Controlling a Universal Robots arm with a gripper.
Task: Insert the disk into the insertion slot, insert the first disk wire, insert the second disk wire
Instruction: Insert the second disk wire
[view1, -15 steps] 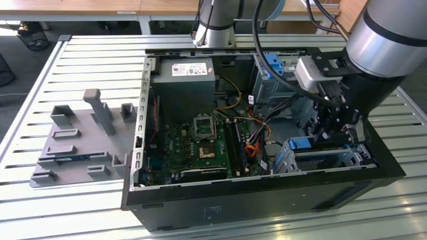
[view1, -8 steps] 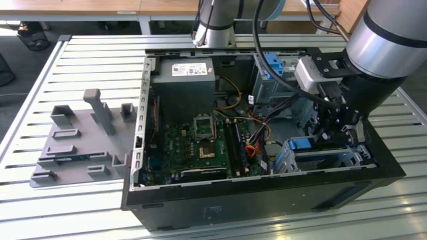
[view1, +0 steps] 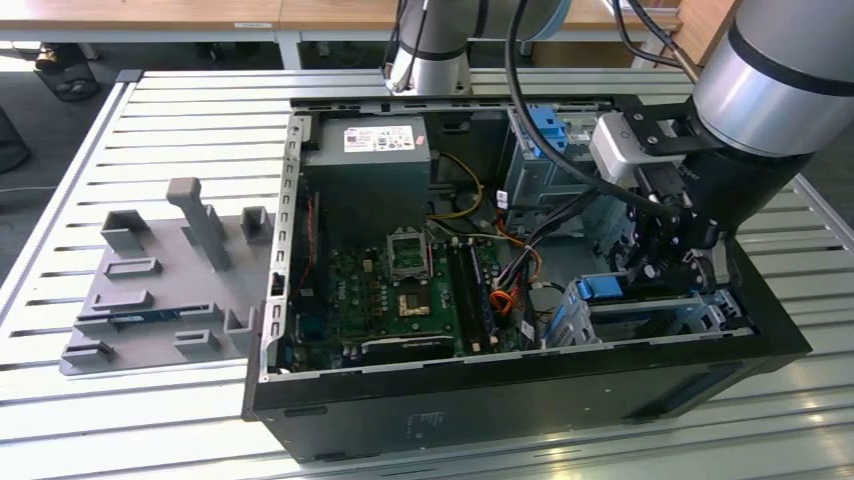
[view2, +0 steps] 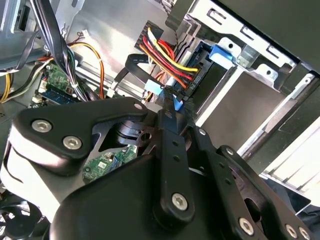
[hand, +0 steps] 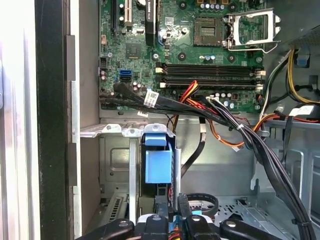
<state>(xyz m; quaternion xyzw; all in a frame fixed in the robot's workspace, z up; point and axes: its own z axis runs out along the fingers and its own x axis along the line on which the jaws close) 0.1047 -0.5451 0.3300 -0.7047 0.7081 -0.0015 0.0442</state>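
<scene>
Open black desktop computer case (view1: 534, 400) lies on its side on a table of pale metal slats (view1: 200, 110); a grey plastic fixture tray with upright pegs (view1: 167, 290) sits beside it at the exterior view's left. Wooden desks (view1: 200, 15) and dark floor behind. The silver arm (view1: 781, 75) reaches down into the case's corner at the exterior view's right, its black gripper (view2: 172, 102) low over the low grey perforated sheet-metal drive cage (view1: 667, 315). The silver hard drive in its bright blue plastic caddy (hand: 158, 165) is seated in that cage; blue edge visible in both wrist views (view2: 222, 54). In the second wrist view the fingers (view2: 171, 107) are pinched on a small blue connector (view2: 176, 104) at the end of the flat black cable, right at the drive's rear. Green motherboard (hand: 190, 45) lies beyond.
</scene>
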